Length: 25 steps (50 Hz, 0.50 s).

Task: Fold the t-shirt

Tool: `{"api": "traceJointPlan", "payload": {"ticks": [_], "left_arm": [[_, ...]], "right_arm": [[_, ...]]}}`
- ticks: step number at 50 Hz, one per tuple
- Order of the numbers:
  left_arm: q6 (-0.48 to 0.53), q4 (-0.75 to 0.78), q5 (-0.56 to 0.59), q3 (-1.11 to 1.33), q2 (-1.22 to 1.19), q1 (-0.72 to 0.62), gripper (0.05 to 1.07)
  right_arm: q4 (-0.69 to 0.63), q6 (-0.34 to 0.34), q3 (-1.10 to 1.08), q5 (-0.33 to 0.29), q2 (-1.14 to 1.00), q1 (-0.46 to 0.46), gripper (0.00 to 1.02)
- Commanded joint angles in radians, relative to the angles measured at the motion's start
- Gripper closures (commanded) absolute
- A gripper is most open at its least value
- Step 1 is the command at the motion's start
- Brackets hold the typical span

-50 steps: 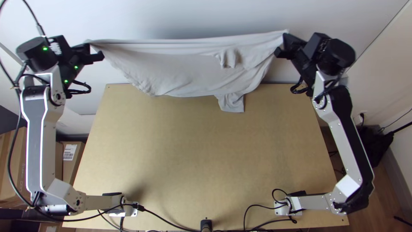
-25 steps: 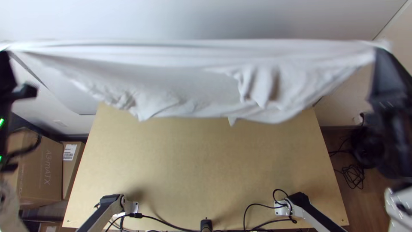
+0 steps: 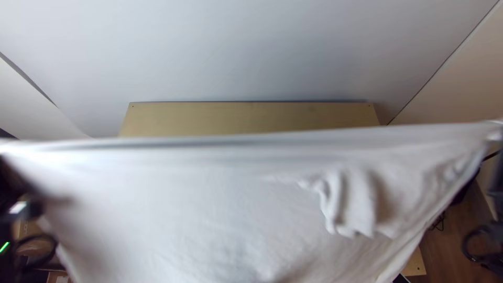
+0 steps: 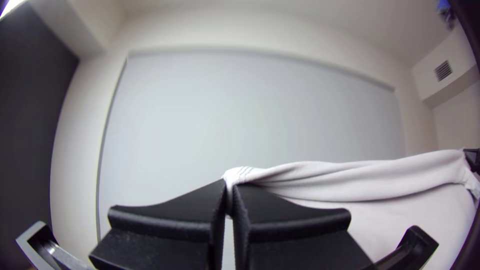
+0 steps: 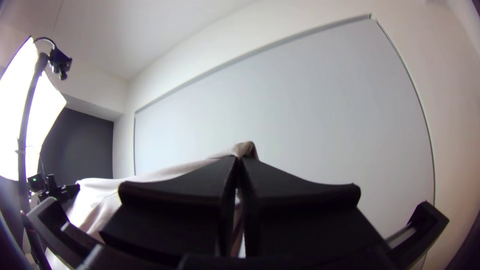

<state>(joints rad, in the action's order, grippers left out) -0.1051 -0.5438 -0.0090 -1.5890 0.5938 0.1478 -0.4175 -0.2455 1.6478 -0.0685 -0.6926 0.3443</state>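
The white t-shirt (image 3: pixel 209 194) hangs stretched between both arms, high over the table, its upper edge nearly straight and a bunched, wrinkled part toward the right. At the top view's left edge is my left gripper (image 3: pixel 21 207), blurred; my right gripper (image 3: pixel 498 178) is at the right edge. In the left wrist view, the left gripper (image 4: pixel 229 192) is shut on one end of the shirt's upper edge (image 4: pixel 350 175). The right wrist view has the right gripper (image 5: pixel 239 162) shut on the other end (image 5: pixel 245 149). The shirt's lower part runs out of the top view.
The table's far edge (image 3: pixel 251 105) lies beyond the shirt, which covers most of the tabletop. A pale wall (image 3: pixel 251 47) rises behind it. A lamp on a stand (image 5: pixel 25 115) appears in the right wrist view.
Both arms have moved apart and back from the table's far side, toward the camera. The shirt has come with them, still taut, and looks much larger.
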Motion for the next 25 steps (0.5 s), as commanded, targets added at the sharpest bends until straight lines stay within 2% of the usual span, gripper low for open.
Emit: {"api": "traceJointPlan", "payload": {"ticks": [1, 8, 13, 20, 25], "left_arm": [[-0.039, 0.074, -0.029, 0.299, -0.052, -0.007, 1.05], [-0.051, 0.176, 0.012, 0.684, -0.129, -0.019, 1.05], [-0.065, 0.228, 0.026, 0.909, -0.138, -0.037, 1.05], [-0.067, 0.374, 0.038, 1.133, -0.089, -0.071, 1.05], [-0.067, 0.495, 0.040, 1.196, 0.031, -0.091, 1.05]], "right_arm": [[0.026, -0.063, -0.206, 0.024, 0.002, 0.002, 1.00], [0.114, -0.113, -0.571, 0.026, 0.051, 0.064, 1.00], [0.195, -0.172, -0.821, 0.024, 0.053, 0.068, 1.00], [0.439, -0.207, -1.114, 0.006, -0.065, 0.062, 1.00], [0.611, -0.227, -1.188, 0.004, -0.239, 0.062, 1.00]]}}
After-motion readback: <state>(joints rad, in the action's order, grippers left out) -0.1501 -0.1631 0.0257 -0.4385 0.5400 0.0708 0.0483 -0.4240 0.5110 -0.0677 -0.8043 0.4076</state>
